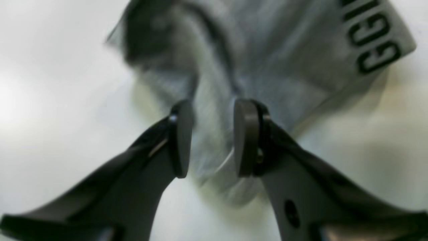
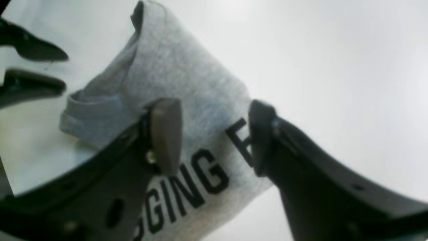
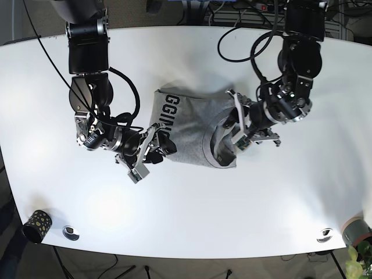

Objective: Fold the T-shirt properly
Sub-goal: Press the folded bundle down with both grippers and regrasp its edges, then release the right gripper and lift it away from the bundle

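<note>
T-shirt lettering partly hidden behind right gripper, left-wrist view blurred.

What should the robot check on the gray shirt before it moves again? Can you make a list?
1. Left gripper has cloth between its pads: not ok, the jaws are parted and empty above the gray T-shirt.
2. Right gripper is holding the shirt: not ok, its jaws stand open over the printed lettering.
3. Shirt lies flat and neat: not ok, the side near the left gripper is rumpled.
4. Shirt is fully on the white table: ok.
5. The two grippers are apart from each other: ok, they are at opposite sides of the shirt.
6. Left grip is firm: not ok, the jaws hold no cloth.
</note>
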